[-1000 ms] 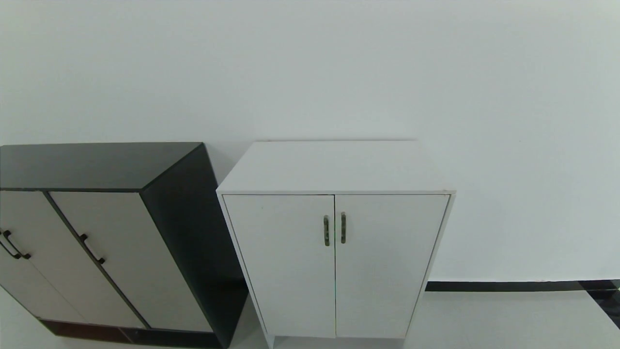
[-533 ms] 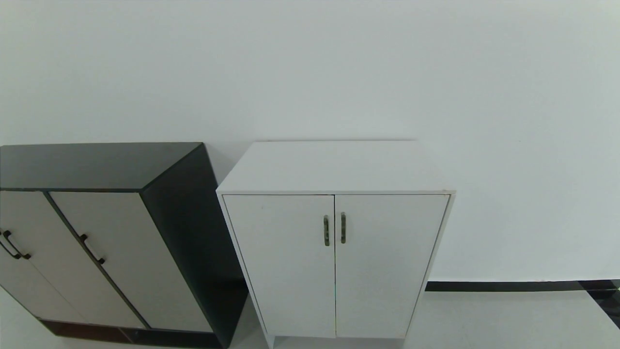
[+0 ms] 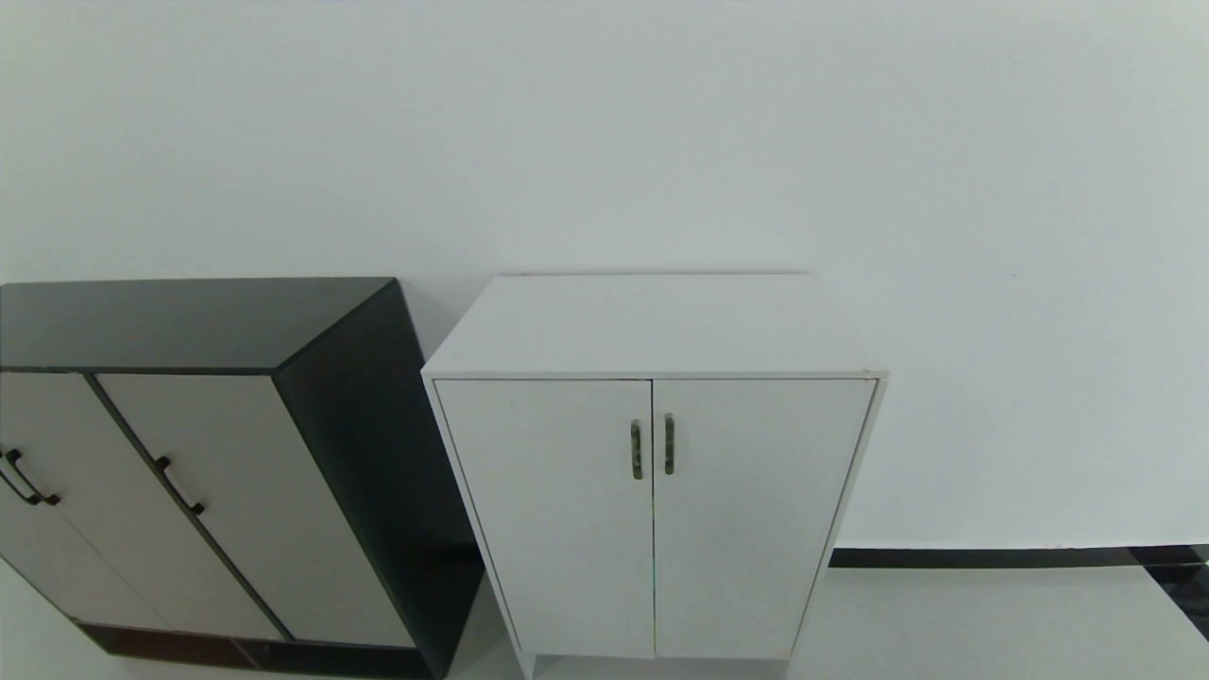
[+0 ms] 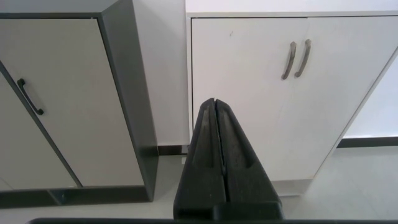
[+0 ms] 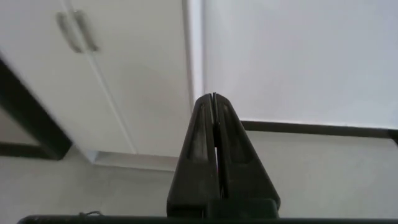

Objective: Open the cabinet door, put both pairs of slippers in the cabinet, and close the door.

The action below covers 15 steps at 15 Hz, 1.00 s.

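Head view, white cabinet (image 3: 652, 326), doors (image 3: 553, 515) shut, dark handles (image 3: 636, 450), left pincer (image 4: 214, 101), right pincer (image 5: 214, 96) both pressed together

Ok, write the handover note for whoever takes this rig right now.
Left gripper: shut, empty, held short of the cabinets.
Right gripper: shut, empty, short of the white cabinet, toward its right side.
White cabinet: against the wall, right of the black cabinet. Both doors are shut, with the handles side by side at the middle seam, untouched.
Done: nothing yet.
Left: open the door, put both pairs of slippers inside, close it.
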### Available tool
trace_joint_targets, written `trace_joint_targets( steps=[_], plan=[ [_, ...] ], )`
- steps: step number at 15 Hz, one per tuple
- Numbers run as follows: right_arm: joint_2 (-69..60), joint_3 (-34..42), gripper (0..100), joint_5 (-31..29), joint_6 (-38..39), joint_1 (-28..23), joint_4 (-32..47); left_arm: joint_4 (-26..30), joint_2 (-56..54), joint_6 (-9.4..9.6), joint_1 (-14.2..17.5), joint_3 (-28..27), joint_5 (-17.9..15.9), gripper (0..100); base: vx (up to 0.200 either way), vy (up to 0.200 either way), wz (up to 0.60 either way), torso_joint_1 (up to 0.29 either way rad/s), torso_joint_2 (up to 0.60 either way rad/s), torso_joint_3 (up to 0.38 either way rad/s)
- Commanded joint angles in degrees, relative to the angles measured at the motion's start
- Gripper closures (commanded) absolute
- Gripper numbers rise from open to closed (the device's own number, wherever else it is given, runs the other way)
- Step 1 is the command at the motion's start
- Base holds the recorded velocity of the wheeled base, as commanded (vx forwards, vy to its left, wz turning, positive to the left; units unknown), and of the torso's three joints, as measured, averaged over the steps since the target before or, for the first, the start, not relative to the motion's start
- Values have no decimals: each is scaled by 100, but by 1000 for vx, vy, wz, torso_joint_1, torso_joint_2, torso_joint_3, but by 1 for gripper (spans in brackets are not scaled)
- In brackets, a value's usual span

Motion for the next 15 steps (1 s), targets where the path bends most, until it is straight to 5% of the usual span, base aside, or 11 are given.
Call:
trace_joint_targets(
  steps=[1,3,6,10,13,15],
  plan=[
    [29,12,100,101,-35,10,-36,0,-1,9,1,0,-8,100,0,0,0,0,0,0],
    [196,12,100,743,-26,185,-36,0,-1,0,1,0,1,100,0,0,0,0,0,0],
    [125,-6,100,145,-606,-236,-28,0,-1,0,1,0,1,100,0,0,0,0,0,0],
    [-68,-6,100,31,-220,-922,-19,0,-1,0,1,0,1,100,0,0,0,0,0,0],
    [-77,-6,100,-198,-44,-975,-28,0,-1,0,1,0,1,100,0,0,0,0,0,0],
    [-367,-6,100,470,273,-693,-28,0,-1,0,1,0,1,100,0,0,0,0,0,0]
  ],
)
